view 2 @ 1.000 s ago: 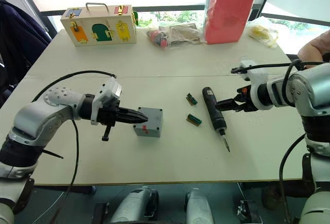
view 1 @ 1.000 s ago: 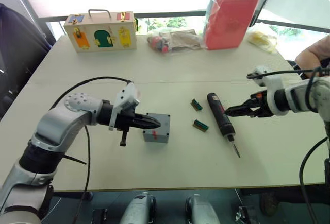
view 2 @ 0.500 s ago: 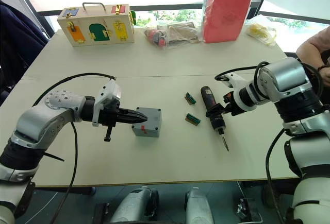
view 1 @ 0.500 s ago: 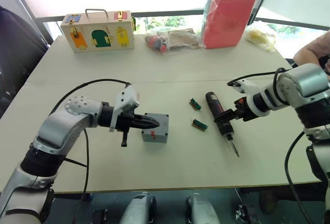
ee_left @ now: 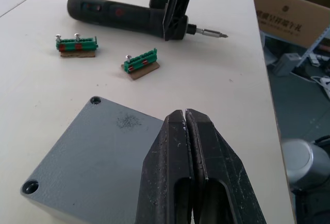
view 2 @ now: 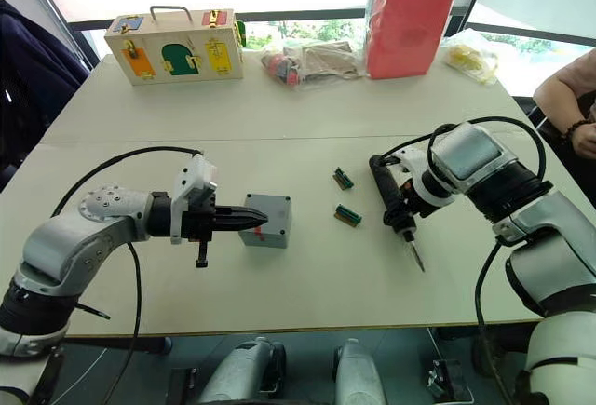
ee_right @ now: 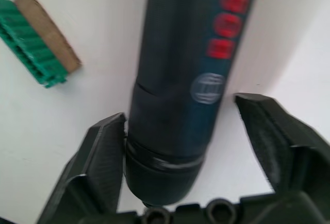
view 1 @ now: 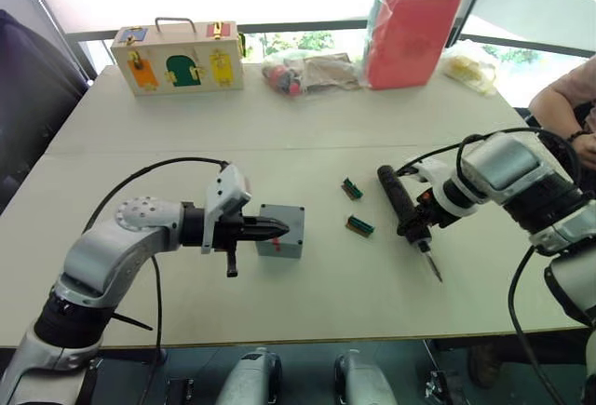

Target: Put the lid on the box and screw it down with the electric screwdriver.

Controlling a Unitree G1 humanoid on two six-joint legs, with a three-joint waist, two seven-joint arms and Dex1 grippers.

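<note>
left gripper (ee_left: 184,118) closed, right gripper (ee_right: 180,131) spread

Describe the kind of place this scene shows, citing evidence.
Probably a robotics lab or test workspace: a plain table by windows, an electric screwdriver and grey box laid out, plus a wooden latch-board case.

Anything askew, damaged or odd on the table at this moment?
Nothing looks damaged or spilled. One oddity: the lid on the box shows empty corner screw holes, with the shut left gripper hovering above it. The electric screwdriver lies flat between the right gripper's open fingers.
</note>
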